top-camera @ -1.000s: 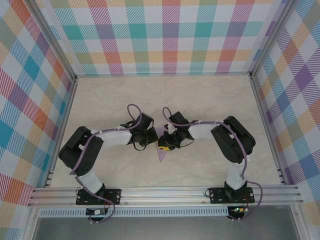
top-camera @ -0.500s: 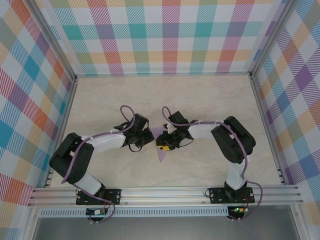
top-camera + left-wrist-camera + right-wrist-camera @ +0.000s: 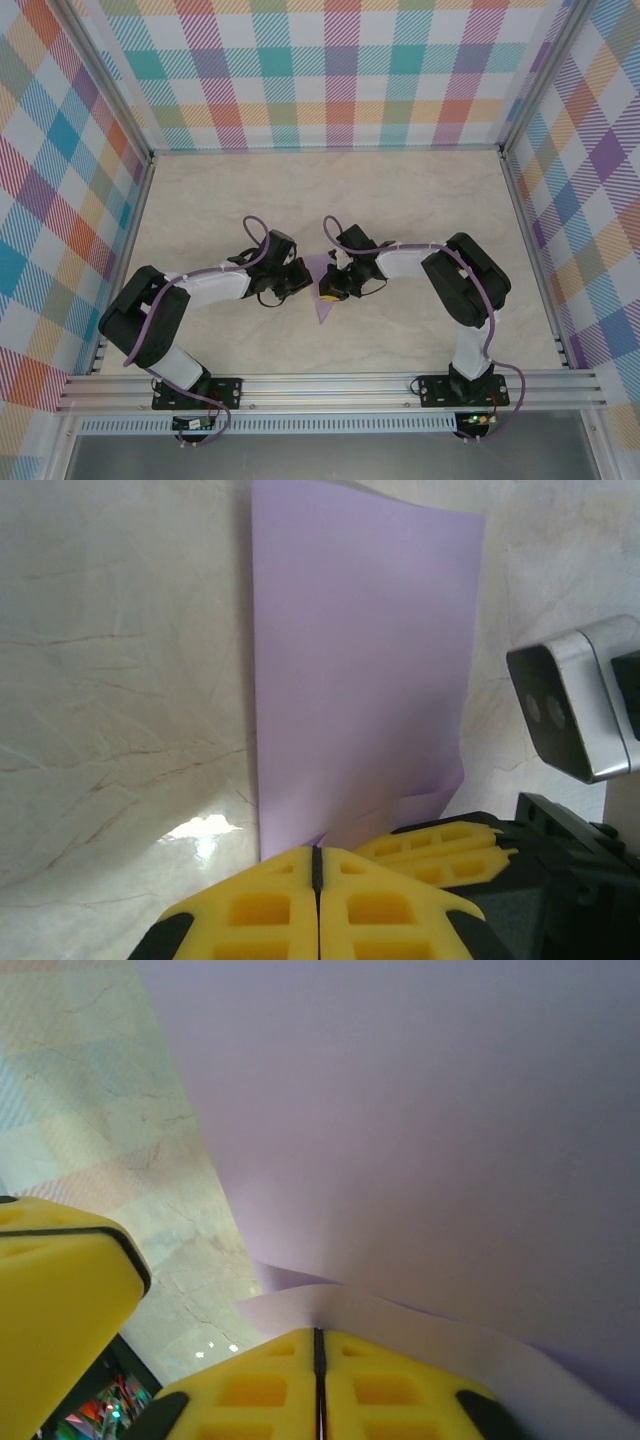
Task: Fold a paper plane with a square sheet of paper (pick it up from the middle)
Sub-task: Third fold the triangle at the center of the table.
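Jaws closed on both: left gripper hovers near the paper at its edge, right gripper pinches it (thin, limp, easily creased; probably best held mid-fold).

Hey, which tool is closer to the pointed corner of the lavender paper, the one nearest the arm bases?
Right. The right tool sits on the lavender paper just past that corner; the left tool hovers by its left edge farther back.

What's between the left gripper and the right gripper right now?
The lavender paper lies between the left gripper and the right gripper, with only the right one shut on it. The top external view shows this.
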